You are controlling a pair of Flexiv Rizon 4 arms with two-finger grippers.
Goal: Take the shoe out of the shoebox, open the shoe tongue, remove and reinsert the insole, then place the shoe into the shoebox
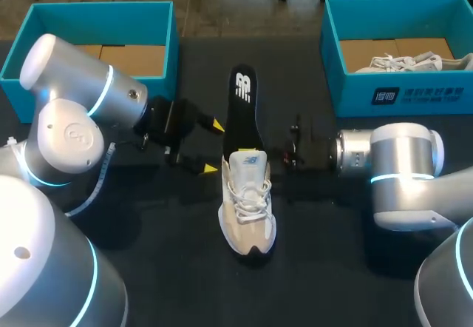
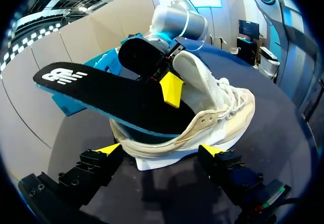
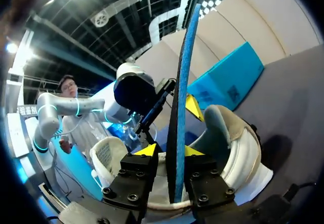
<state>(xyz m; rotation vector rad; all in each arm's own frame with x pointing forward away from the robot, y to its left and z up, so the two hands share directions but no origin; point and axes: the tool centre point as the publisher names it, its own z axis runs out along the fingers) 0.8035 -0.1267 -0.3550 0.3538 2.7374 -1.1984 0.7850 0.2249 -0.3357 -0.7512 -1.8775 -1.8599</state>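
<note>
Head view: a pale lace-up shoe stands upright on the dark table, out of either box. A black insole pokes out of the shoe's heel opening and runs away from the shoe, towards the far edge. The left gripper sits just beside the shoe's heel, its fingers spread wide and holding nothing. The right gripper is on the shoe's other side, level with the heel. Well beyond the shoe are two teal boxes: the left shoebox and the right shoebox, which holds a second pale shoe. Left wrist view: the left gripper is released, one fingertip at either side of the heel of the shoe. The insole slants up out of the shoe, and the right gripper meets it just above the shoe's collar. Right wrist view: the right gripper is slightly open around the insole, which stands edge-on between its fingers above the shoe.
</note>
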